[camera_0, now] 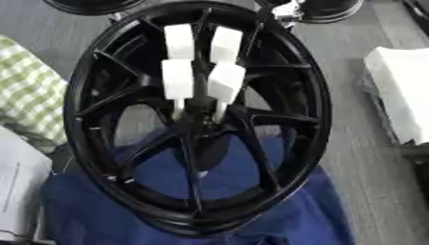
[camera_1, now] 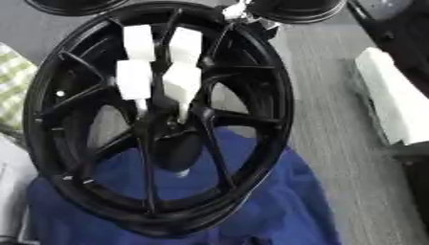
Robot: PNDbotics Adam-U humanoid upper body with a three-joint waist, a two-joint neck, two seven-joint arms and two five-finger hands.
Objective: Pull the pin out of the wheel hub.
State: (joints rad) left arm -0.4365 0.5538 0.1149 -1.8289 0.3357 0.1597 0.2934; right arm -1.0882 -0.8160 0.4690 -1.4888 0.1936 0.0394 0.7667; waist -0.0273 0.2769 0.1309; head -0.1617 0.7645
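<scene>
A large black spoked wheel hub point(camera_0: 84, 119) stands tilted on a blue cloth and fills the middle of both views. Over its centre point(camera_0: 197, 125) four separate white pieces point(camera_0: 177, 79) point(camera_0: 224, 81) with block heads stand, two in front and two behind. Each front piece narrows to a thin white stem point(camera_0: 178, 107) that ends at the hub's centre. I cannot tell whether these are the pins. Neither of my hands shows in either view.
The blue cloth point(camera_0: 276, 215) lies under the wheel's lower half on a grey floor point(camera_0: 352, 124). Black round objects point(camera_1: 298, 12) and a silver part point(camera_0: 287, 9) sit at the top edge. A white block point(camera_0: 402, 91) lies at right, with green checked fabric point(camera_0: 25, 91) at left.
</scene>
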